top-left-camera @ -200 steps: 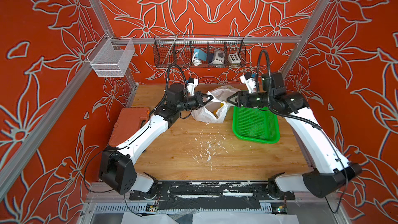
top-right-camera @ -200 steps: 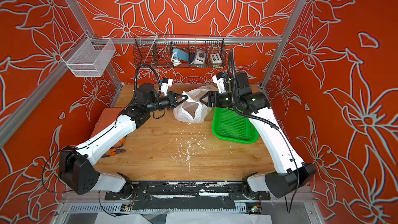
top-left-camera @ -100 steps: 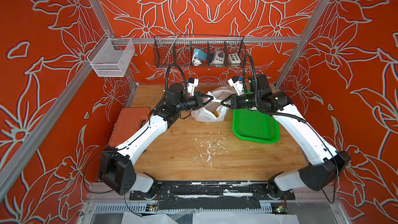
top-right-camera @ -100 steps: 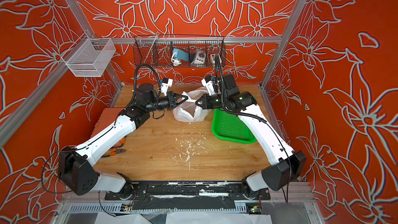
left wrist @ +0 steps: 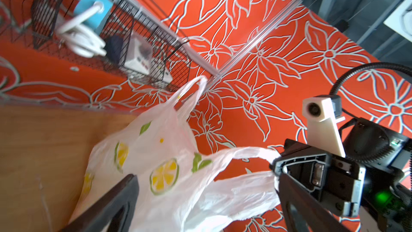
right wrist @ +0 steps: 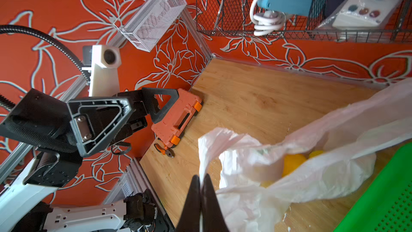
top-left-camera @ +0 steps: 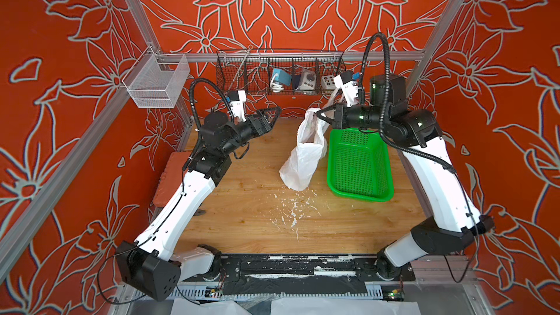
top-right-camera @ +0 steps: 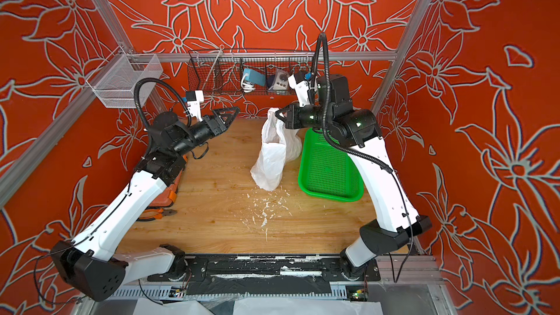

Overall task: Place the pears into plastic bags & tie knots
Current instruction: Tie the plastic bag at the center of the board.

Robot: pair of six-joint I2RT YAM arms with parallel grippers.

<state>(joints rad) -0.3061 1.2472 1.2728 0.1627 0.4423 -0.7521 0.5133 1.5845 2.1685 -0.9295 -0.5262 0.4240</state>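
Left jaws have let go and drawn back left, wide and empty; right jaws have just clenched on one handle [left wrist: 250,152], hoisting the plastic bag [top-left-camera: 303,159], pears [right wrist: 292,164] inside, beside the green tray [top-left-camera: 359,162]. Knotting step, I judge: left must next catch the free handle [left wrist: 197,83].

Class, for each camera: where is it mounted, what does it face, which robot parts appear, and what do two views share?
Both top views: high above the base, looking down; both arms, open left gripper, right gripper shut on bag.
Left wrist: faces bag, right gripper; own fingers.
Right wrist: faces bag, left gripper; own shut fingers.
Shared: the bag.
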